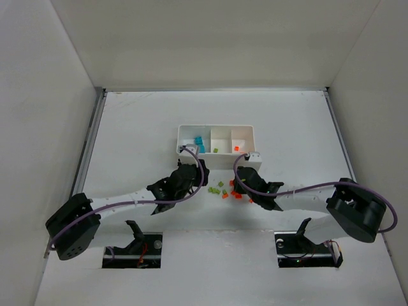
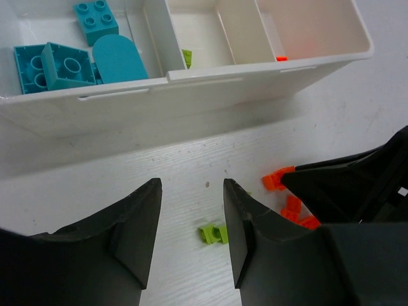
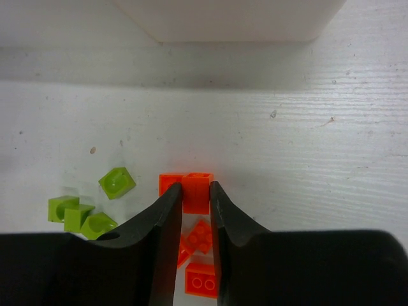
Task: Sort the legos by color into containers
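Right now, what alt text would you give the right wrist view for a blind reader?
Two black gripper fingers flank an orange brick on a white table. Lime green bricks lie at the picture's left; a white tray sits beyond.

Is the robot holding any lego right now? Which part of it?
Yes. The right gripper pinches an orange lego between its jaws, by two opposite sides. The left gripper is open and holds nothing.

We find bare table [image 1: 140, 127] wide open left, right and beyond the tray [image 1: 220, 160]. Before its near wall room is tight: loose legos [image 1: 224, 191] litter the strip, and the right pincer [image 3: 194, 188] blocks the left pincer's [image 2: 191, 185] right side.
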Robot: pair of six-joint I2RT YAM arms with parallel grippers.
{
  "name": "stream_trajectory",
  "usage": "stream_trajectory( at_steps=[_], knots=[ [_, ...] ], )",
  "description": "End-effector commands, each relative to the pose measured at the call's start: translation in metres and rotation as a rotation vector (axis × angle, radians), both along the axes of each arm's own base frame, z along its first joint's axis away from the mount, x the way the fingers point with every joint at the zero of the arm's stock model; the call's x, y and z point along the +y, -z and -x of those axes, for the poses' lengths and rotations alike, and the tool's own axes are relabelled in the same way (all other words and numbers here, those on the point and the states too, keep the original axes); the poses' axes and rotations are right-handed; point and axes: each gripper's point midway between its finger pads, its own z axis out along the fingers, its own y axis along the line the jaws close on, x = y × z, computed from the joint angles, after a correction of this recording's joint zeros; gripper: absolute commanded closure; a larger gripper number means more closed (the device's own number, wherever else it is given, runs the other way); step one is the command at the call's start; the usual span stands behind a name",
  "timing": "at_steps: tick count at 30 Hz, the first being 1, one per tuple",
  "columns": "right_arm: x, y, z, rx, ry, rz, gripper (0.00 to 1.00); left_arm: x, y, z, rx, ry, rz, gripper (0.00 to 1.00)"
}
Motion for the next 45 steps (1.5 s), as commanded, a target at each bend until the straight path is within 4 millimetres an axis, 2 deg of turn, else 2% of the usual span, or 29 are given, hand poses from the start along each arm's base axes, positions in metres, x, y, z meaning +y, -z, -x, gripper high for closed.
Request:
stream_trajectory(
  at_steps=[1,9,14,20,27,31,37,42,45],
  knots=[
    [0.005,-0.017,-0.008,-0.040,0.022,-0.048,0.74,0.006,-0.005,0.002,-0.012,-0.024,0.011,0.60],
    [-0.005,-0.045,-0.004,-0.085,0.030,-0.095,0.76,0.004,-0.011,0.005,-0.018,-0.013,0.025,0.60],
    [-0.010,-0.078,-0.010,-0.141,0.032,-0.131,0.76,0.000,-0.012,0.013,-0.015,0.012,0.025,0.60],
    [-0.017,-0.132,-0.045,-0.249,0.043,-0.145,0.75,-0.006,-0.005,0.030,0.001,0.052,0.021,0.60],
    [-0.029,-0.161,-0.093,-0.314,0.084,-0.118,0.75,0.000,0.007,0.043,0.000,0.045,-0.015,0.60],
    [-0.034,-0.157,-0.117,-0.303,0.108,-0.086,0.74,-0.002,0.013,0.050,0.008,0.063,-0.035,0.60],
    [-0.030,-0.145,-0.137,-0.286,0.112,-0.036,0.72,-0.003,0.021,0.059,0.014,0.071,-0.054,0.60],
    [-0.027,-0.143,-0.143,-0.284,0.111,-0.022,0.59,-0.007,0.032,0.061,0.032,0.080,-0.087,0.61],
    [-0.029,-0.147,-0.141,-0.295,0.113,-0.021,0.56,-0.010,0.041,0.061,0.043,0.082,-0.111,0.62]
  ],
)
